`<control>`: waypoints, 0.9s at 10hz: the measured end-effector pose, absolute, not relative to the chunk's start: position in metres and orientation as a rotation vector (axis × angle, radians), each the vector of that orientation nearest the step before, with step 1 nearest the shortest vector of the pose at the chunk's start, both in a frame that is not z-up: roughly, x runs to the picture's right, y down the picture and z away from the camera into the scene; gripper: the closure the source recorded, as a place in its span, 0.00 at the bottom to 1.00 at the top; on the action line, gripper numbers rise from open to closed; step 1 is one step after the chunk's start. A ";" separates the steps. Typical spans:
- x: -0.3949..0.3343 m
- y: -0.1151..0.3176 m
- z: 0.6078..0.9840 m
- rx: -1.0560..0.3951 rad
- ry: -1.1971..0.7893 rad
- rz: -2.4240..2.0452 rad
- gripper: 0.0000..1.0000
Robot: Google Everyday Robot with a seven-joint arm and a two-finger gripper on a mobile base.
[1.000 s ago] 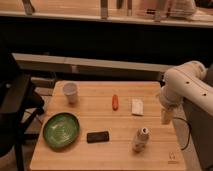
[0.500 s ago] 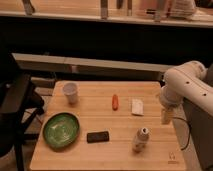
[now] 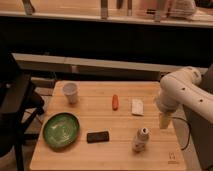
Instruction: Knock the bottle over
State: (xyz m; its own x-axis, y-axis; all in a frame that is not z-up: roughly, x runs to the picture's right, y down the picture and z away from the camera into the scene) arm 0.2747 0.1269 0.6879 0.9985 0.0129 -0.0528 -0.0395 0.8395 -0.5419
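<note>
The small whitish bottle (image 3: 141, 139) with a pale label stands upright near the front right of the wooden table (image 3: 100, 155). My gripper (image 3: 165, 121) hangs from the white arm (image 3: 182, 92) at the table's right edge, a short way right of and behind the bottle, not touching it.
A white paper cup (image 3: 71, 92) stands at the back left. A green plate (image 3: 61, 130) lies at the front left, a black flat object (image 3: 97, 136) beside it. An orange carrot-like item (image 3: 115, 102) and a white packet (image 3: 137, 106) lie mid-table. A dark chair (image 3: 15, 107) stands left.
</note>
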 end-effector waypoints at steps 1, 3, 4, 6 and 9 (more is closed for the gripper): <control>0.274 0.129 0.688 -0.575 0.051 0.024 0.20; 0.269 0.136 0.687 -0.577 0.052 0.019 0.20; 0.268 0.138 0.687 -0.577 0.053 0.017 0.20; 0.265 0.140 0.687 -0.577 0.055 0.010 0.29; 0.262 0.146 0.685 -0.582 0.056 0.002 0.58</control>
State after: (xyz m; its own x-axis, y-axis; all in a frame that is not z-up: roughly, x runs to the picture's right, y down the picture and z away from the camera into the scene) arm 0.2621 0.1457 0.6847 0.9985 -0.0136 -0.0539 -0.0183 0.8356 -0.5491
